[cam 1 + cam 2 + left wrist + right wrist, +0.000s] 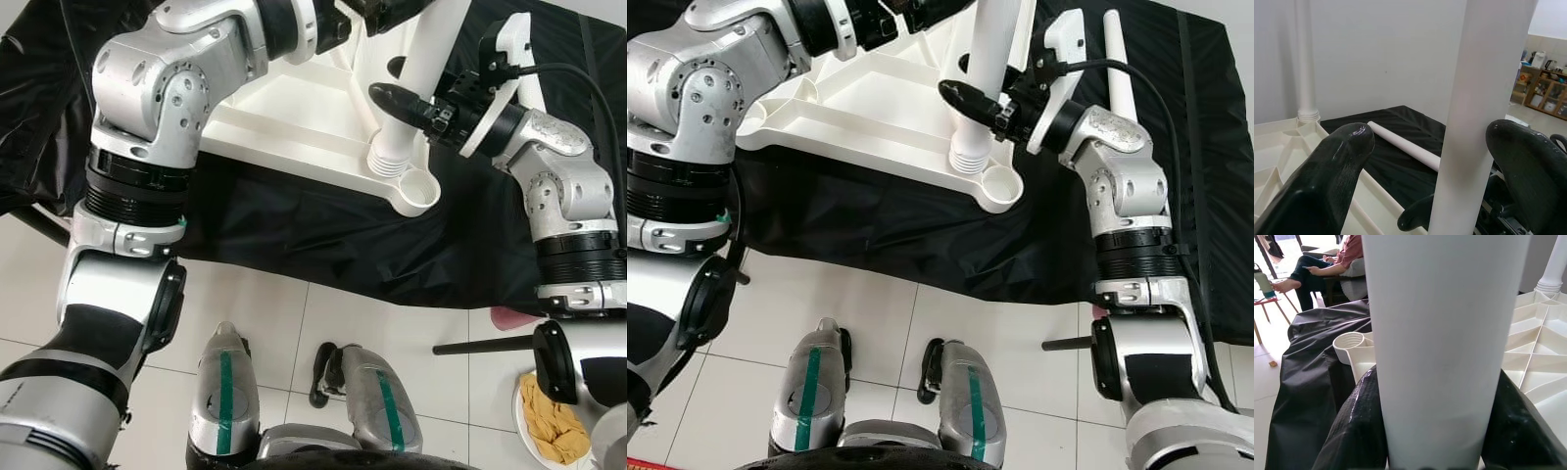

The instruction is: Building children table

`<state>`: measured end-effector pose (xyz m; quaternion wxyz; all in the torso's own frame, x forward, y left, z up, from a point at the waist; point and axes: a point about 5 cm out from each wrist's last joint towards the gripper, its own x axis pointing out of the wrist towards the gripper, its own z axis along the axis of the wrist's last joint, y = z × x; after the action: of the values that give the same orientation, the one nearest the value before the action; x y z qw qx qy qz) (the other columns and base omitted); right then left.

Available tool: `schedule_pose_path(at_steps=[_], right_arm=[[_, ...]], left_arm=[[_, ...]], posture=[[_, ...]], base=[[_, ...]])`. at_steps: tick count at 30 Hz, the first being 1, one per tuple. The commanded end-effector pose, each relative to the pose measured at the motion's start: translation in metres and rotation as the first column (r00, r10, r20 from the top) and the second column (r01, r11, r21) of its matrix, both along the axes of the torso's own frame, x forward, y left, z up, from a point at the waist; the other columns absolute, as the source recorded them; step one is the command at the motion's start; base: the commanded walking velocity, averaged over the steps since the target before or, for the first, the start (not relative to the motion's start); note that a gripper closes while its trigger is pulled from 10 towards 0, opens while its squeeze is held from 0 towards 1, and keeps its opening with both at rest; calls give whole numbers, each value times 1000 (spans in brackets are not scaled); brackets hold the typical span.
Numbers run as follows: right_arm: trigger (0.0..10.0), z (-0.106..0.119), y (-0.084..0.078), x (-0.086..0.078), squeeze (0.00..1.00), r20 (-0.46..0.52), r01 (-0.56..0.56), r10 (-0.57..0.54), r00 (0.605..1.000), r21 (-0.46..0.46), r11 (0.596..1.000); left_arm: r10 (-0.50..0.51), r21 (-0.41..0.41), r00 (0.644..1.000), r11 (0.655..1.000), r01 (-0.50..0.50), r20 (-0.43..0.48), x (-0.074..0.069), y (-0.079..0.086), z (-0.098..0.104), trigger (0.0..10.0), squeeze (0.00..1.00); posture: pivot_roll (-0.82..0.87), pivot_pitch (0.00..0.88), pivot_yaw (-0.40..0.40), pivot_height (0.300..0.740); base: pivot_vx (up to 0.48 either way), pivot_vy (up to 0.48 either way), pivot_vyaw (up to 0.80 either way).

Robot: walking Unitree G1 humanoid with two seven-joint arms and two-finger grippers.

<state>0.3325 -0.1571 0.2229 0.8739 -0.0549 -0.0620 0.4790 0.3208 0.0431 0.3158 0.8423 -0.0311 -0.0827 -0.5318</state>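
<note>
1. Your right gripper (970, 101) is clamped on the long white plastic tube leg (982, 59), low on its shaft, one black finger (1359, 431) on either side and touching it.
2. Your left gripper (1420, 166) straddles the same leg higher up. Its fingers (1327, 171) stand apart from the tube with a gap showing, so it is spread and not gripping.
3. Directly below your right jaws, the leg's ribbed foot is just beside a round corner socket of the upturned white ribbed plastic tabletop (284, 122); that cup-shaped socket is still empty.
4. Beyond the left jaws, a spare white tube (1403, 142) lies flat, and another leg (1305, 63) already stands upright in a far socket.
5. Judgement: the leg looks light, stiff and smooth, so it may slip when twisted. Hold it low near the socket and keep it upright.
6. The tabletop rests on a crinkled black plastic sheet (323, 240) over pale floor tiles (265, 313).
7. A seated person (1327, 264) is well behind, by a white wall (1381, 49).
</note>
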Motion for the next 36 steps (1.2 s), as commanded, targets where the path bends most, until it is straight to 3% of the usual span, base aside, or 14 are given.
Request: schedule_pose_path(at_steps=[1, 13, 24, 28, 36], right_arm=[[10000, 3, 4, -4, 0, 17, -43, 44, 999, -37, 998], [10000, 5, 3, 2, 0, 13, -36, 36, 999, -44, 998], [10000, 8, -3, 14, 0, 5, 51, -51, 999, 3, 999], [10000, 3, 8, 4, 0, 23, -39, 40, 999, -49, 998], [10000, 0, 13, -3, 0, 24, -99, 102, 995, -92, 991]], left_arm=[[-263, 34, 963, 965, 262, 60, -15, -14, 8, 10000, 0], [-353, 42, 931, 936, 351, 92, -22, -14, 15, 10000, 0], [-373, 44, 923, 928, 370, 91, -26, -16, 14, 10000, 0], [-340, 50, 937, 940, 337, 83, -24, -22, 11, 10000, 0], [-306, 52, 950, 951, 304, 58, -19, -28, 10, 10000, 0]], posture=[[109, 56, -55, 740], [110, 45, -63, 740], [112, 38, -62, 740], [110, 38, -60, 740], [103, 34, -62, 740]], base=[[0, 0, 0], [0, 0, 0], [0, 0, 0], [0, 0, 0], [0, 0, 0]])
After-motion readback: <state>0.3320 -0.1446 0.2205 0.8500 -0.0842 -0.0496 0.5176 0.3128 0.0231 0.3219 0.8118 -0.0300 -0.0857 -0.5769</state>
